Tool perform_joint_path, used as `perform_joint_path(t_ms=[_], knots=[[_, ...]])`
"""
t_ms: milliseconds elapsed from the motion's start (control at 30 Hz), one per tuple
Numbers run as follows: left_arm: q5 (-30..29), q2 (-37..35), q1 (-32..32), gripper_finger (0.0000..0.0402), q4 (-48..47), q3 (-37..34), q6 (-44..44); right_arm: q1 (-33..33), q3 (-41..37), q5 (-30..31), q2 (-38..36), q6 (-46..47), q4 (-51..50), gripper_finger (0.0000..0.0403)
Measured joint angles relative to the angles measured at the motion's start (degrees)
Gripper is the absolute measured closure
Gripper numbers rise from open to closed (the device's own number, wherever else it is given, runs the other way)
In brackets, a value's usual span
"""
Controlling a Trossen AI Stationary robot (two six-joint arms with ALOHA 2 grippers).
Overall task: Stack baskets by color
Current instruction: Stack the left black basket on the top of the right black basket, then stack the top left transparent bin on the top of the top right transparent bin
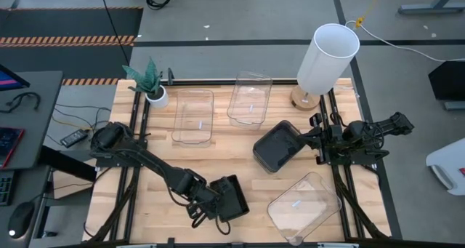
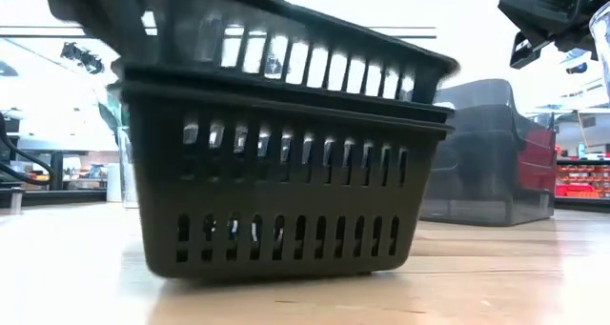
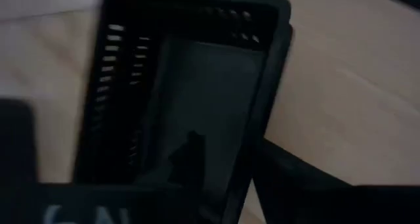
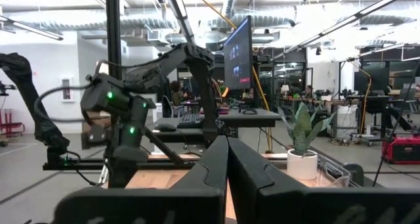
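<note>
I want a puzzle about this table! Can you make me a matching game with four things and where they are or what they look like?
Things:
1. lamp
2. potted plant
3. black mesh baskets
4. smoky grey bin

Clues:
A. stacked, under the left gripper
B. green leaves, white pot
C. tall white shade
D. beside the right gripper

Pairs: 1-C, 2-B, 3-A, 4-D

Dark jointed arms (image 1: 156,168), green indicator lights

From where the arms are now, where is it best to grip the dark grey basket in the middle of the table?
Probably on a long rim of the dark grey basket, coming from above. It stands open side up, so a rim wall can go between the fingers. The right gripper, shut, waits beside it.
</note>
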Motion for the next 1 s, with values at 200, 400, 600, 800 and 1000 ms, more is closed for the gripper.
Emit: perform_joint_path(t_ms=[200, 400, 600, 800, 1000], knots=[[-4.87, -5.82, 0.62, 0.0243, -8.01, 1.67, -11.69, 0.0, 0.0, 0.01, 0.0, 0.0, 0.0, 0.0386], [-7.47, -9.59, 3.53, 0.0256, -21.16, 0.58, -22.33, 0.0, 0.0, 0.01, 0.0, 0.0, 0.0, 0.0386], [-11.0, -13.47, 6.32, 0.0281, -23.38, -7.69, -26.72, 0.0, 0.0, 0.02, 0.0, 0.0, 0.0, 0.0386], [-14.88, -20.38, 10.99, 0.0296, -20.57, -13.95, -28.49, 0.01, 0.0, 0.02, 0.0, 0.0, 0.0, 0.0386], [-16.29, -25.93, 17.16, 0.0274, -18.06, -16.08, -30.0, 0.02, 0.0, 0.0, 0.0, 0.0, 0.0, 0.0386]])
